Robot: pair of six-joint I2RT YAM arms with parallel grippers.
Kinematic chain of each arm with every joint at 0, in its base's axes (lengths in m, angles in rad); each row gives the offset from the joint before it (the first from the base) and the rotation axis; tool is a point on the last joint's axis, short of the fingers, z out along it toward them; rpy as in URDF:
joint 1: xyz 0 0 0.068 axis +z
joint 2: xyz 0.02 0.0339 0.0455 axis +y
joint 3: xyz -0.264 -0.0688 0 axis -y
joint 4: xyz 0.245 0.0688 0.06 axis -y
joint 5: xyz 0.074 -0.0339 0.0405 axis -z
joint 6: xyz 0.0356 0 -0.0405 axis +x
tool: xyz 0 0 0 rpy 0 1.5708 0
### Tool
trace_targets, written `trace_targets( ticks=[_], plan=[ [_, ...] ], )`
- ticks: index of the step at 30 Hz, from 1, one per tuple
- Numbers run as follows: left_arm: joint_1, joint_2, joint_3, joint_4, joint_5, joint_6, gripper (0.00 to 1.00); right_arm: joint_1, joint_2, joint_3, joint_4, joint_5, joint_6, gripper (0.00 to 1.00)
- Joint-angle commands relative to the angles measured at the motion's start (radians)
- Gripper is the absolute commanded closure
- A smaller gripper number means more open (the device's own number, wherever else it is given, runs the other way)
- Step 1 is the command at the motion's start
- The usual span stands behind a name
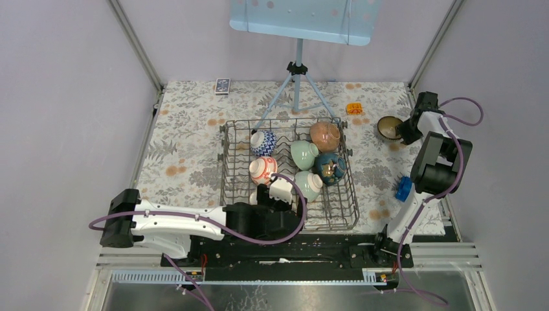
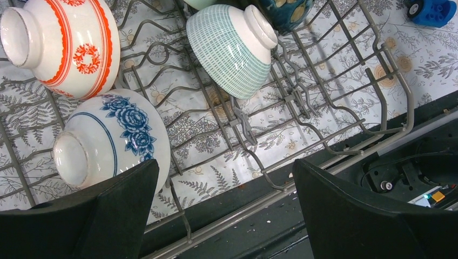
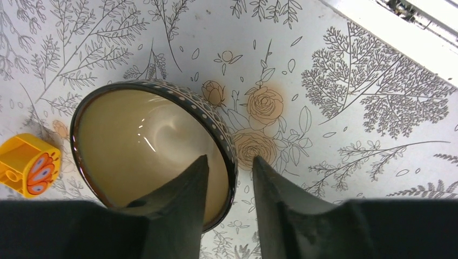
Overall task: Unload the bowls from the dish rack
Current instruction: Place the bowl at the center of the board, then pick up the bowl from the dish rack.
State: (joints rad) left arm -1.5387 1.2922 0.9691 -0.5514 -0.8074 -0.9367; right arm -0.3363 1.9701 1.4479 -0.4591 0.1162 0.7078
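The grey wire dish rack stands mid-table and holds several bowls: blue-and-white, orange, pale green, dark teal, red-and-white and green-striped. My left gripper hangs open over the rack's near edge. In the left wrist view it is empty, its left finger beside a white bowl with blue flowers. A dark brown bowl with tan inside sits on the cloth right of the rack. My right gripper straddles its rim, with a gap at the outer finger.
A blue-grey tripod stand stands behind the rack under a pale blue board. A yellow toy block lies at the back right, a blue toy by the right arm, and a small dark card at the back.
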Motion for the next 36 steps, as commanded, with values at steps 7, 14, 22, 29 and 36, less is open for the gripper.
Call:
trace_targets(
  ticks=[7, 14, 22, 29, 36],
  plan=[
    [0.003, -0.008, 0.04, 0.029, 0.029, 0.022, 0.01, -0.004, -0.078, -0.017, 0.003, 0.035, -0.042, 0.1],
    [0.003, -0.053, 0.009, 0.08, 0.028, 0.022, 0.01, -0.003, -0.158, 0.038, -0.078, 0.073, -0.068, 0.0],
    [0.008, -0.084, -0.029, 0.18, 0.014, 0.01, 0.01, 0.148, -0.382, -0.039, 0.029, 0.227, -0.067, 0.0],
    [0.015, -0.094, 0.002, 0.111, -0.011, 0.016, 0.01, 0.318, -0.653, -0.149, 0.115, 0.245, -0.079, 0.0],
    [0.036, -0.161, -0.002, 0.074, -0.075, 0.034, 0.01, 0.615, -1.065, -0.351, 0.118, 0.236, -0.162, 0.0]
  ],
)
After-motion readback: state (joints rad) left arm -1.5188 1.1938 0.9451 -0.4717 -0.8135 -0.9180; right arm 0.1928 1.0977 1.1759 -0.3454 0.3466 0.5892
